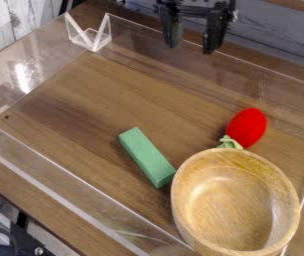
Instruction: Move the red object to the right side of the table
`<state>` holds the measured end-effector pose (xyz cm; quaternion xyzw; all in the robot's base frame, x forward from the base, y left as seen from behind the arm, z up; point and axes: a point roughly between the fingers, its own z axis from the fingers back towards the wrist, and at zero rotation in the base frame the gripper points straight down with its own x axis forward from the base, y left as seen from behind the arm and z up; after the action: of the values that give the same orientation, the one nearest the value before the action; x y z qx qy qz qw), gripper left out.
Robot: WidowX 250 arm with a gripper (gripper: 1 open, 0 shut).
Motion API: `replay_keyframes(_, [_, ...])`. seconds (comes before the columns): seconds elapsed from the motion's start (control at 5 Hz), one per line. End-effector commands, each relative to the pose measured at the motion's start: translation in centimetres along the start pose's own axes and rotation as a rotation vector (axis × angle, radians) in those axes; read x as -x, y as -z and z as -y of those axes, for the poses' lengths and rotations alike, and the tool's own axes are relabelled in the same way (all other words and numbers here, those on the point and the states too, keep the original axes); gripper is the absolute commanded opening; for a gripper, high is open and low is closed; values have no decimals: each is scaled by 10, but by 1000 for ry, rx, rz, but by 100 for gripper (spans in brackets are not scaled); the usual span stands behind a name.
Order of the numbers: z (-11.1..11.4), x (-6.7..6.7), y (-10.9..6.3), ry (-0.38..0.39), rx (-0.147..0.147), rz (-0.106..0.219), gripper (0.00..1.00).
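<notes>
**A:** Where was the red strawberry toy [251, 125] found?

**B:** It was seen lying near the right edge of the table [101, 100], its leafy green end touching or just beside the rim of the wooden bowl [235, 210]. The green block [147, 156] was lying well apart from it, toward the middle.

**A:** And the gripper [195, 36]?

**B:** It was held high near the far edge, its fingers spread wide, with nothing between them. The toy was not being touched.

**A:** How should the step be handled well?

**B:** The placement could be judged done, or nearly so. If a correction were wanted, the toy's rounded body should be straddled from above, since an oval could be squeezed out sideways. The bowl rim should be cleared during any descent, and the clear wall at the right edge should be avoided.
</notes>
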<state>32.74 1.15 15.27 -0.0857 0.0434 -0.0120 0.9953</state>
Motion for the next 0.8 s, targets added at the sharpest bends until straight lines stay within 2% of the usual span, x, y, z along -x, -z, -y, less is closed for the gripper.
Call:
replay_keyframes(0.0, [1, 3, -18, 97, -21, 71, 100])
replay_keyframes(0.2, [2, 4, -9, 258, -29, 48, 100])
replay_keyframes(0.4, [-1, 2, -6, 373, -25, 40, 100])
replay_keyframes(0.6, [-4, -5, 0, 386, -31, 54, 100])
